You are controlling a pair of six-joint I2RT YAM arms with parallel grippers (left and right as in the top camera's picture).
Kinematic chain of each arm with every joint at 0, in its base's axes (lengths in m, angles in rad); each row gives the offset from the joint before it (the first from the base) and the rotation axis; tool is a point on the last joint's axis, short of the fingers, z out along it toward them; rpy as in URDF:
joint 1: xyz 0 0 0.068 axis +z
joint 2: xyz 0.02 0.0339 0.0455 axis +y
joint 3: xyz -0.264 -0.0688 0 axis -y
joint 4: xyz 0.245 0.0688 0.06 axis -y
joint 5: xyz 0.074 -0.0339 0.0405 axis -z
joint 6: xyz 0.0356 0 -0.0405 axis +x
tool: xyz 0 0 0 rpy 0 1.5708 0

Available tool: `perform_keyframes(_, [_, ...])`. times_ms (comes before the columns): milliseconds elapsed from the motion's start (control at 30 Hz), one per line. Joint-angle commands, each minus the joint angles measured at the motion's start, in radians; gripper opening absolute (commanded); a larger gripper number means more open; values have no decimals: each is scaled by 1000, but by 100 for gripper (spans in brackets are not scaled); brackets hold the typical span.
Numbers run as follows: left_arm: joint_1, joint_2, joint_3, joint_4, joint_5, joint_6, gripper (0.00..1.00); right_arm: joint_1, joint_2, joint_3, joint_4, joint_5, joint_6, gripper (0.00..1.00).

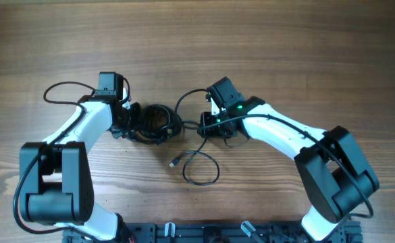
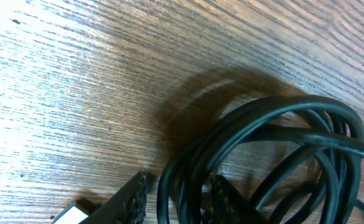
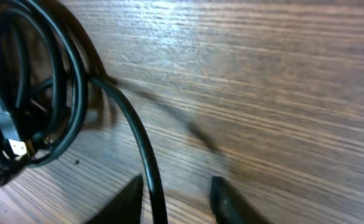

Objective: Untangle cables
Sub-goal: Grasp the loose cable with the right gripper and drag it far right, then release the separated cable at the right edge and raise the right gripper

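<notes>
A tangled bundle of thin black cables (image 1: 155,123) lies mid-table. It also shows in the left wrist view (image 2: 275,143). My left gripper (image 1: 129,123) is at the bundle's left edge. In the left wrist view it (image 2: 180,194) is open, with several strands between its fingers. My right gripper (image 1: 214,128) is to the right of the bundle. In the right wrist view it (image 3: 175,199) is open, with one black cable (image 3: 141,149) running between its fingers, close to the left one. A loose cable loop (image 1: 204,169) ends in a silver-tipped plug (image 1: 174,163). Another plug (image 3: 10,142) shows in the bundle.
A cable arc (image 1: 183,100) rises from the bundle toward the right wrist. The left arm's own thicker cable (image 1: 62,88) loops at the left. Both arm bases stand at the near edge. The wooden table (image 1: 285,47) stretches behind.
</notes>
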Motion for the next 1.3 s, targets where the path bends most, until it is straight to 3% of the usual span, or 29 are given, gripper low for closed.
perform_keyframes(0, [4, 11, -23, -3, 2, -2, 37, 8, 19, -25, 25, -28, 65, 28])
perform_keyframes(100, [4, 11, -23, -3, 5, -2, 45, 8, 19, -25, 32, -28, 64, 17])
perform_keyframes(133, [4, 11, -23, 0, 18, -2, 46, 8, 19, -25, 32, -28, 64, 9])
perform_keyframes(300, [4, 11, -23, 12, 54, 6, 45, 8, 19, -25, 32, -28, 64, 4])
perform_keyframes(367, [4, 11, -23, 25, 40, 6, 34, 6, 18, -25, 32, -28, 63, 4])
perform_keyframes(400, [3, 11, -26, 35, 16, 6, 16, 6, 18, -24, 35, -28, 61, 4])
perform_keyframes(433, [-1, 12, -32, 47, -13, 5, 9, 5, 16, -24, 38, -28, 52, 4])
perform_keyframes(633, [-13, 26, -64, 79, -92, -26, 8, -81, -61, -18, -41, 24, -39, 4])
perform_keyframes(800, [-13, 26, -64, 79, -109, -25, 9, -256, -214, -18, -167, 148, -105, 4])
perform_keyframes(1000, [-13, 26, -64, 78, -108, -25, 11, -621, -441, -18, -273, 293, -132, 4])
perform_keyframes(1167, [-13, 26, -64, 77, -93, -25, 14, -921, -558, -18, -269, 279, -63, 4])
perform_keyframes(1267, [-13, 25, -64, 78, -64, -25, 17, -984, -555, -19, -266, 187, -101, 4])
